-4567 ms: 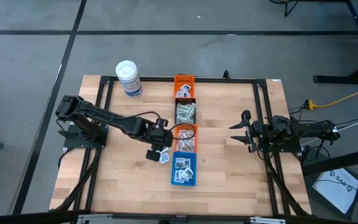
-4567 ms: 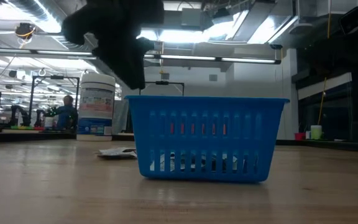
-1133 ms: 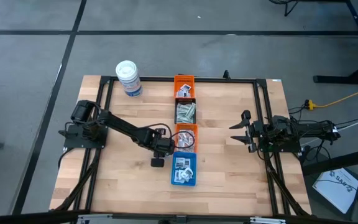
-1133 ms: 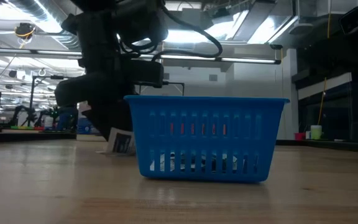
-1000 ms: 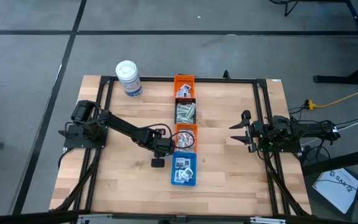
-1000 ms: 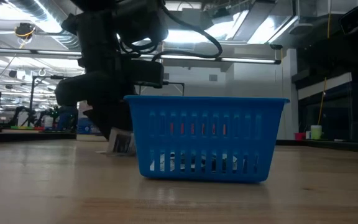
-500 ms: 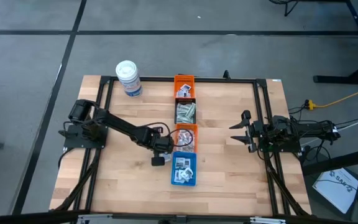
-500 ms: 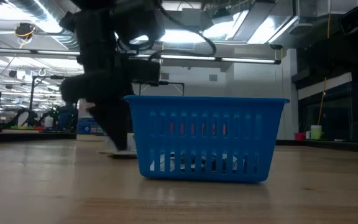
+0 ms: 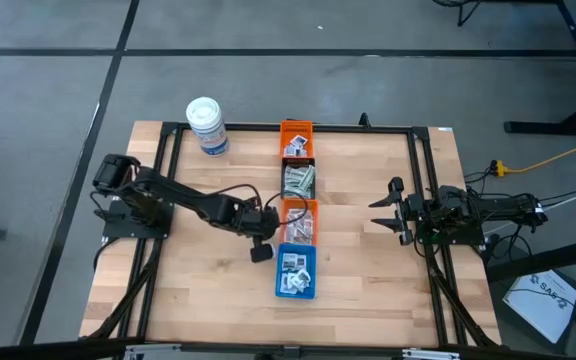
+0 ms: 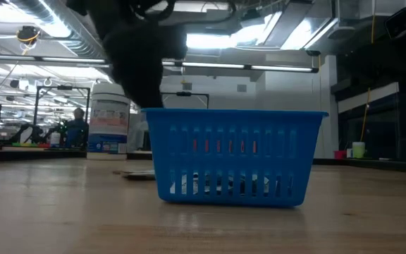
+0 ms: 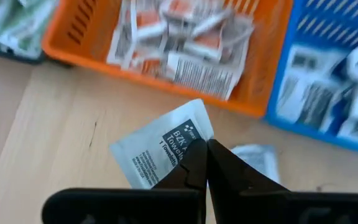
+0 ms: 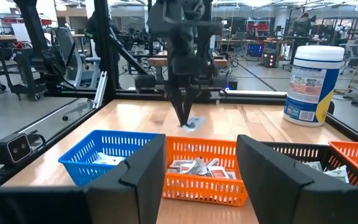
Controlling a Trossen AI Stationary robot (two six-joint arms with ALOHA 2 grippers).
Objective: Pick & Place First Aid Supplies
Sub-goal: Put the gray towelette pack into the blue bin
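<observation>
The left gripper is pinched on a white packet, lifted just left of the blue bin and the near orange bin. Either bin lies rightward. The right gripper, fingers spread, waits well apart.

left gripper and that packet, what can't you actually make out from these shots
- High view: the left gripper covers most of the packet; only a white patch shows beside it.
- Low view: the blue bin hides the fingertips.
- Left wrist view: the shut fingers cover part of the packet; its small print is blurred.
- Right wrist view: packet too small to read.
</observation>
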